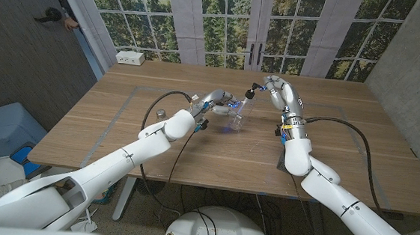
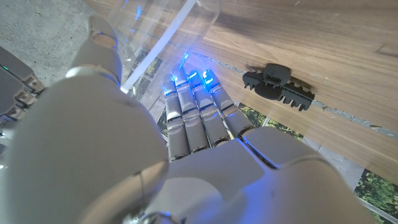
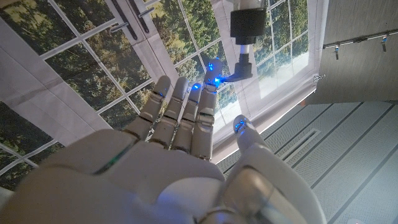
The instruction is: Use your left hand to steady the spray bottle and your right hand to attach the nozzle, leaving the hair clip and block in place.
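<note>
In the head view my left hand (image 1: 213, 103) grips the clear spray bottle (image 1: 234, 120) near the table's middle. The left wrist view shows the bottle's clear wall (image 2: 163, 32) between the thumb and the fingers of the left hand (image 2: 186, 124). My right hand (image 1: 278, 90) is raised just right of the bottle and touches the nozzle (image 1: 248, 95) on the bottle's top. In the right wrist view a fingertip of the right hand (image 3: 186, 124) touches the black nozzle (image 3: 247, 28) at its spout tip. The black hair clip (image 2: 278, 87) lies on the wood beside my left hand. A small block (image 1: 161, 114) sits left of my left arm.
A white box (image 1: 130, 57) stands at the table's back left corner. Black cables (image 1: 155, 102) loop over the table from each arm. A person's hand (image 1: 69, 24) shows at the far left behind the table. Grey tape (image 1: 121, 107) outlines a rectangle on the wood.
</note>
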Motion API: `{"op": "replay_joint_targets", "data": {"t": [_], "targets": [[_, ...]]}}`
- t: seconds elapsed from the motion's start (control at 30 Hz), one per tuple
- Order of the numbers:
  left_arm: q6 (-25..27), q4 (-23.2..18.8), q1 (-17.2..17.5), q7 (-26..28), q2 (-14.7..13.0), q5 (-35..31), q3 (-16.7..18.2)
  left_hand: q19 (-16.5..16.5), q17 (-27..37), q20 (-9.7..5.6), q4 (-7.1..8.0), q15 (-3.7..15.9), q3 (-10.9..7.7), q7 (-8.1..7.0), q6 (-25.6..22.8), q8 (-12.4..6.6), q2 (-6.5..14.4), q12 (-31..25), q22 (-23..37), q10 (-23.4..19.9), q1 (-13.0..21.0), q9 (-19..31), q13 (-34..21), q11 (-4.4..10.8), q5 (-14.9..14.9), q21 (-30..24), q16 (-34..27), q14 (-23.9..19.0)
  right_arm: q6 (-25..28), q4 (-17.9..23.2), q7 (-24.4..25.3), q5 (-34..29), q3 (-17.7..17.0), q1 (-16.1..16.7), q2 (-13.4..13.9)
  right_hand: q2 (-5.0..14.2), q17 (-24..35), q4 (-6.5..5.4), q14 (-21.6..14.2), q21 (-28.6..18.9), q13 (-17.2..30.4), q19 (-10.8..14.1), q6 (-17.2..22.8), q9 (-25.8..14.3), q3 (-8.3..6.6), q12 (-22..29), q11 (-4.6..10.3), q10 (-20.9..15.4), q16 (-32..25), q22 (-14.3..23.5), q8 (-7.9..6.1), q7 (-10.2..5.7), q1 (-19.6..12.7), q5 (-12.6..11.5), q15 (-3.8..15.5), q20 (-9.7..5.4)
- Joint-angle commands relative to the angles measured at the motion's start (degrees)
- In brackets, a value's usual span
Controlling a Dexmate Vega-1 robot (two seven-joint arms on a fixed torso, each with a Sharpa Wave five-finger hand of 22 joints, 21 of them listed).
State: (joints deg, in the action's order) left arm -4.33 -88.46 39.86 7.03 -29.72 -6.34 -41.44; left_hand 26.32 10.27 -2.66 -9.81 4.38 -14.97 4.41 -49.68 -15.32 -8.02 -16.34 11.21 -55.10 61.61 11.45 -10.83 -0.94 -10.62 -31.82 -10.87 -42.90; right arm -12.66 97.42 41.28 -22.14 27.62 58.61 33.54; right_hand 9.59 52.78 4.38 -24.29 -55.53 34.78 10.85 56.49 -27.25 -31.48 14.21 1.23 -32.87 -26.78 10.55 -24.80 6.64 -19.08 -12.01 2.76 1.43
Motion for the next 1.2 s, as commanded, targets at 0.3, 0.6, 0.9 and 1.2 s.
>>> {"op": "replay_joint_targets", "data": {"t": [0.3,0.6,0.9,1.2], "targets": [[1.2,-1.1,0.0,-0.5,-0.3,-0.2,-0.3,-0.2,0.0,-1.52,0.15,9.26,-0.42,-6.11,-12.6,-0.29,14.6,-0.3,0.0,-11.1,13.9,3.7,-3.4,9.56,-0.6,-0.7,0.0,-0.2,-3.7,0.7,-2.3,-1.3,0.0,0.4,2.1,0.95,-0.2,0.96,-0.3,-0.5,0.2,0.3,2.2,-1.4,-0.93,0.4,0.49,-0.8,-0.4,0.1,-1.92,-0.83,-1.0,-0.7,3.12,-0.33],[2.6,-1.6,0.0,-0.3,-0.4,-0.6,-0.4,-0.3,0.0,-1.55,0.17,9.30,-0.42,-6.19,-12.6,-0.27,14.6,-0.3,-0.1,-11.2,13.9,3.7,-3.4,9.55,-0.6,-0.8,0.1,-0.2,-7.0,0.1,-4.7,-1.3,0.5,-0.5,2.7,1.14,-0.3,1.66,0.0,-0.6,0.0,0.3,3.1,-1.7,-1.95,0.2,0.52,-0.7,-0.4,0.0,-2.65,-0.62,-2.1,-1.1,3.36,-0.37],[3.6,-1.1,-0.6,-0.4,-0.1,-1.0,-0.9,-0.3,0.0,-1.56,0.16,9.28,-0.43,-6.10,-12.6,-0.19,14.6,-0.3,-0.1,-11.1,13.9,3.7,-3.4,9.42,-0.7,-0.9,0.1,-0.2,-7.7,0.1,-5.3,-3.6,1.1,-1.5,2.3,1.68,-0.4,1.57,0.0,-0.6,-0.2,0.3,3.2,-1.6,-2.76,0.1,0.68,-0.8,-0.5,0.0,-2.75,-0.95,-2.6,-1.3,3.72,-0.45],[3.8,-1.1,-1.2,-0.5,-0.2,-2.1,-1.6,-0.4,0.0,-1.56,0.14,9.29,-0.44,-6.08,-12.6,-0.17,14.6,-0.3,-0.1,-11.2,13.9,3.7,-3.4,9.26,-0.7,-1.0,0.1,-0.1,-5.2,0.7,-10.3,-2.6,1.8,-3.1,2.3,1.17,-0.3,0.26,1.5,-0.5,-0.1,-0.7,0.5,-2.3,-2.67,-0.5,1.24,1.0,-0.1,0.1,-2.33,-1.63,-1.8,-1.1,3.84,-1.14]]}}
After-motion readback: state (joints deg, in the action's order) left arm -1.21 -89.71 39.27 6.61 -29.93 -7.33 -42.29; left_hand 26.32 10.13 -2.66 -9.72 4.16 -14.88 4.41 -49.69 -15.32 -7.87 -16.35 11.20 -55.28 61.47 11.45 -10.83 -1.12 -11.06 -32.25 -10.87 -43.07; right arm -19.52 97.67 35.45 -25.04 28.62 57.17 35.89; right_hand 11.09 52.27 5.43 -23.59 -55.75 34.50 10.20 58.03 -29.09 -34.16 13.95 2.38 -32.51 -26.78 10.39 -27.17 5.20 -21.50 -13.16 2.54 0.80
